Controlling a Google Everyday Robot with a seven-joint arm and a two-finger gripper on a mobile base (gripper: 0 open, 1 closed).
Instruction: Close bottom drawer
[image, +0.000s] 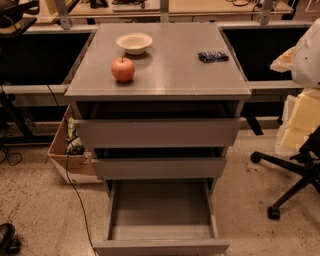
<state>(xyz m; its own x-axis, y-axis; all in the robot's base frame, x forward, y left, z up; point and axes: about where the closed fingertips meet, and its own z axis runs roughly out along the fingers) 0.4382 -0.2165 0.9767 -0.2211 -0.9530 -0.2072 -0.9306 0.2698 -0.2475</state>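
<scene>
Can see the gripper at the right edge of frame, but no telling how far open or whether holding anything. Picking up a white rounded shape (307, 50) sliced off by the right edge; it's the gripper's body. Below it, catching only part of an office chair base (287, 175), also cut off there. Down in the left corner, just a sliver of a dark shoe (6, 235). Seeing a cardboard box (65, 150) half hidden behind the cabinet's left side, contents hard to read.

Now down to the bottom drawer (161, 205): sitting lowest in the grey cabinet, pulled far out toward the camera. Showing a plain grey rectangular tray with a bare floor. Clipping its slim, handleless front panel at the lower edge of the view. Above it, spotting the middle drawer (159, 168) and the top drawer (159, 132), each wider than the one beneath, with dark gaps over both.

Up on the cabinet top (200, 75), picking out a red apple (123, 69), a pale bowl (134, 43) just behind it, and a dark packet (213, 56) well apart to the right.
</scene>
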